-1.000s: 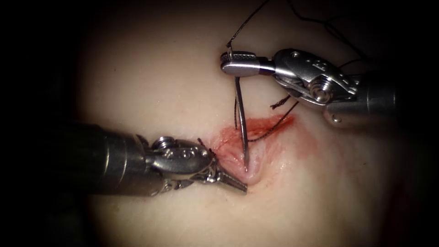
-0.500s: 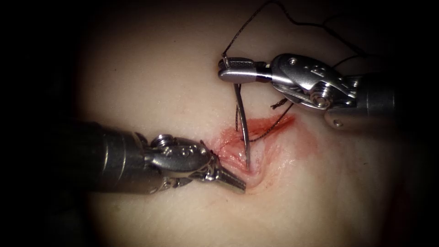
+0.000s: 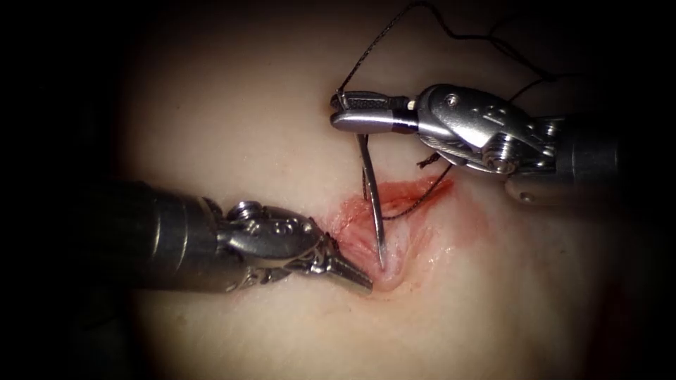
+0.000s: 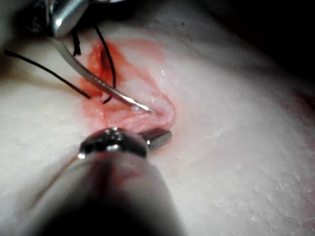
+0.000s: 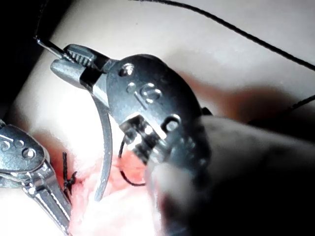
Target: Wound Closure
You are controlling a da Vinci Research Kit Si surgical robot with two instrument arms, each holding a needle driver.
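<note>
Tissue: pale, frame edges dark; red-stained cut at centre.
Right tool: upper right, clenched on needle's thread end.
Left tool: lower left, jaws closed against cut's left lip; grasp unclear.
Needle: centre, tip in cut, hidden.
Thread: upper frame, fades into dark.

The left arm's tool is showing a dark grey cylindrical shaft, a polished steel wrist with round rivets and short, tapering silver jaws — ridged along their outer faces. The right arm's tool is showing a rounded steel wrist housing with screws, stamped markings, a dark band and finely serrated jaw faces.
</note>
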